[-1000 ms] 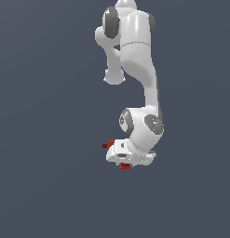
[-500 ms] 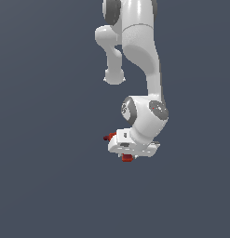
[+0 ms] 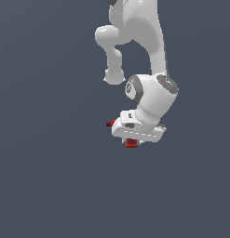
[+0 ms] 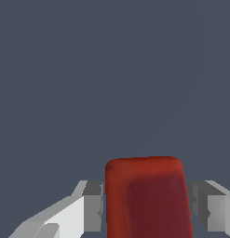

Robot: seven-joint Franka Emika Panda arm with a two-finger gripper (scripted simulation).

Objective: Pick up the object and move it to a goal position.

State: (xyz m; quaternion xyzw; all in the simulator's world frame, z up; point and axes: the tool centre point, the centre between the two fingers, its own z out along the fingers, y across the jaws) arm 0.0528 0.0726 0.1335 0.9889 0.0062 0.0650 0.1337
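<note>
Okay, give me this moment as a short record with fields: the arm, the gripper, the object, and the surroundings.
arm: white Franka Panda arm, wrist bent low
gripper: white two-finger gripper, fingers either side of the drill, shut on it
object: small red power drill; red parts stick out beside and under the hand in the exterior view
surroundings: plain dark grey-blue background, no goal marker visible

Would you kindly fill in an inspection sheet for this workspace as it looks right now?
Surface: plain grey-blue ground, no edges or markings seen.
Job's things: red power drill sits between the fingers; the exterior view shows only red bits poking out below and beside the hand.
Clutter: nothing seen.
Grippers: hand shut on the drill, one finger on each side.
Cables: nothing seen.
Surroundings: white arm reaching down from above; no goal marker visible.
</note>
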